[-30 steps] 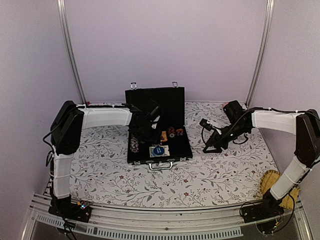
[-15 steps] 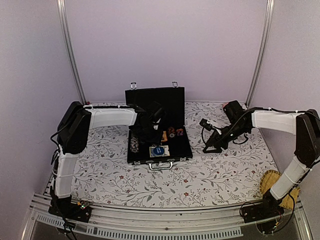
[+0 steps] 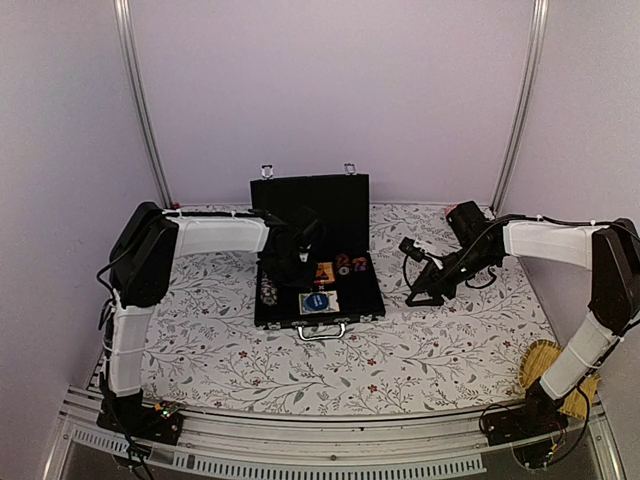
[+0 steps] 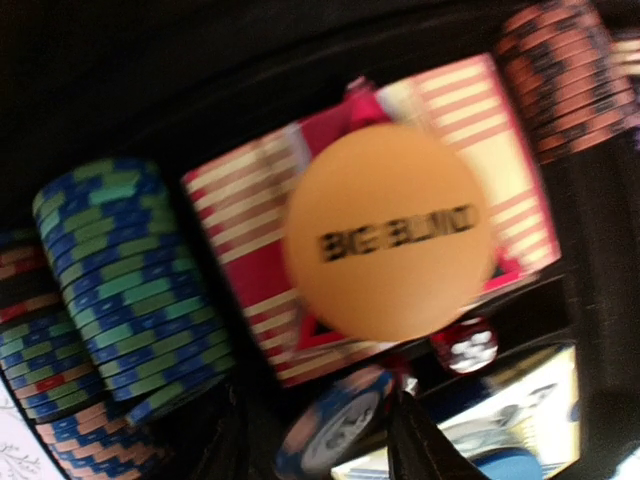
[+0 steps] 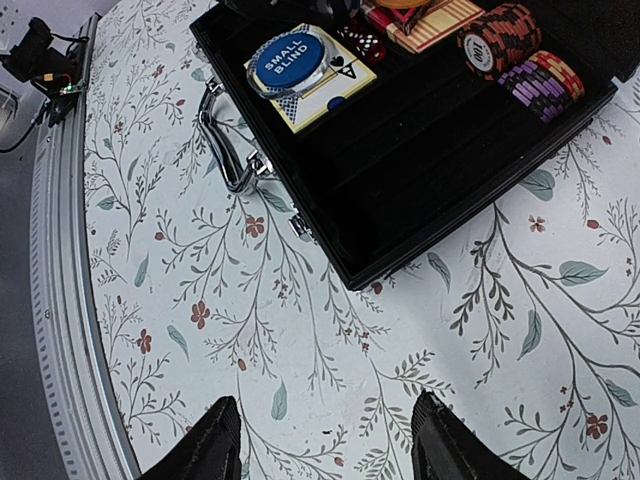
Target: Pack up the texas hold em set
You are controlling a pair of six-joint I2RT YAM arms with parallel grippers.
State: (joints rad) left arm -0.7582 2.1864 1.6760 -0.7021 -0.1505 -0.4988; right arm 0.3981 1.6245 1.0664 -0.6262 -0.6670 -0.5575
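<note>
The black hinged briefcase (image 3: 340, 208) lies open in the middle of the flower-printed tabletop (image 3: 450, 350), with its lid upright at the back and its silver handle (image 5: 226, 140) toward the arms. From above, the left arm covers the case's left half. The left tool (image 4: 315, 405) hangs inside the case with its fingers spread. A blue-and-white chip (image 4: 335, 425) stands on edge in the gap, and the blur hides whether either finger touches it.

Just beyond the chip, an orange disc marked BIG BLIND (image 4: 390, 232) rests on a red-and-cream striped box (image 4: 240, 200). A blue-green chip stack (image 4: 130, 280) and an orange-black chip stack (image 4: 565, 75) flank the box, and a red die (image 4: 466, 345) lies near.

The right tool (image 5: 325, 405) hovers over the tabletop to the right of the case, spread and holding nothing. A blue disc marked SMALL BLIND (image 5: 290, 60) sits on playing cards (image 5: 335, 95). A woven yellow straw item (image 3: 545, 365) lies beside the right arm's base.
</note>
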